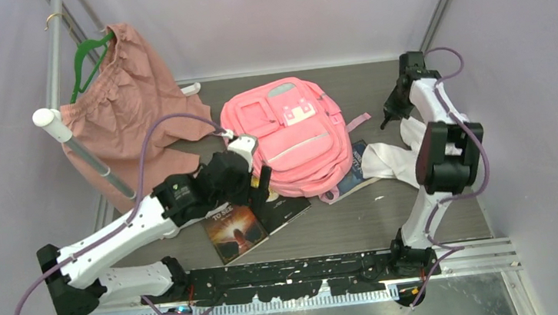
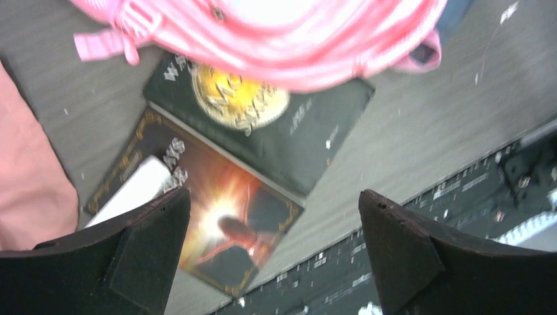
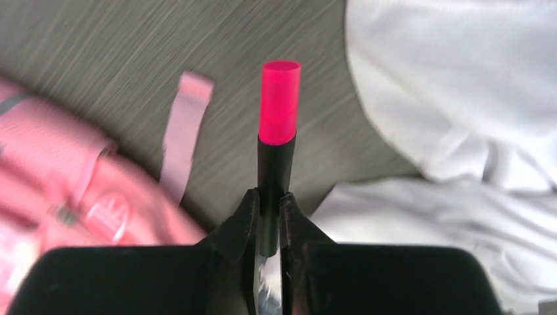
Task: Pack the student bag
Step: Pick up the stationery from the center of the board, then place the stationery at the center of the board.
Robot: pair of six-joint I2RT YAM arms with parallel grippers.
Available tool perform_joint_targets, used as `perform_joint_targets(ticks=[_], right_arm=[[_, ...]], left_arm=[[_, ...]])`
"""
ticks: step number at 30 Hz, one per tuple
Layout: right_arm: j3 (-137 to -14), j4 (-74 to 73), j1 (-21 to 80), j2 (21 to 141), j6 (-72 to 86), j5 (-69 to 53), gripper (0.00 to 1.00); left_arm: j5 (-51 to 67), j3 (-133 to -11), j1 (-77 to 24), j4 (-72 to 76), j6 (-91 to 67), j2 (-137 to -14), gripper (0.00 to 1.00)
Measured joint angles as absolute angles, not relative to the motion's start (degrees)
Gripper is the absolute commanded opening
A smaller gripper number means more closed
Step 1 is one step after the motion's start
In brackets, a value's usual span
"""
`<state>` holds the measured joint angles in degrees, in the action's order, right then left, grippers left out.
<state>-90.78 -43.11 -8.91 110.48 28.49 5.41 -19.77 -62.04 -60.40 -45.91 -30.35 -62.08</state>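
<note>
The student bag (image 1: 293, 137), bright pink, lies flat mid-table, and its lower edge (image 2: 282, 46) fills the top of the left wrist view. My left gripper (image 1: 255, 187) hovers open (image 2: 272, 197) over two books below the bag: one with a fiery cover (image 2: 223, 216) and a dark one with a gold emblem (image 2: 289, 138). My right gripper (image 1: 388, 121) is to the right of the bag, shut (image 3: 269, 197) on a black marker with a pink cap (image 3: 279, 98). A pink bag strap (image 3: 180, 131) lies just left of the marker.
A white cloth (image 1: 392, 158) lies right of the bag, partly over a blue book (image 1: 354, 169). A dusty-pink garment (image 1: 121, 111) hangs from a green hanger (image 1: 88, 56) on the rail at back left. A black rail (image 1: 294, 268) runs along the near edge.
</note>
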Motion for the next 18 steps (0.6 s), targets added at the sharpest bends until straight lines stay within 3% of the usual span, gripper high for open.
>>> perform_joint_targets(ticks=[6, 16, 18], right_arm=[[-79.4, -41.6, -2.6, 90.3, 30.2, 1.5, 0.01], [-53.3, -39.8, 9.6, 68.0, 36.3, -5.3, 0.01], [-49.6, -40.4, 12.0, 65.5, 38.2, -5.6, 0.05]], left_arm=[[-10.2, -72.3, -48.8, -43.9, -23.1, -73.8, 1.00], [-2.9, -81.2, -47.9, -44.2, -16.5, -85.8, 1.00], [-2.4, -81.8, -47.9, -44.2, -16.0, -86.8, 1.00]])
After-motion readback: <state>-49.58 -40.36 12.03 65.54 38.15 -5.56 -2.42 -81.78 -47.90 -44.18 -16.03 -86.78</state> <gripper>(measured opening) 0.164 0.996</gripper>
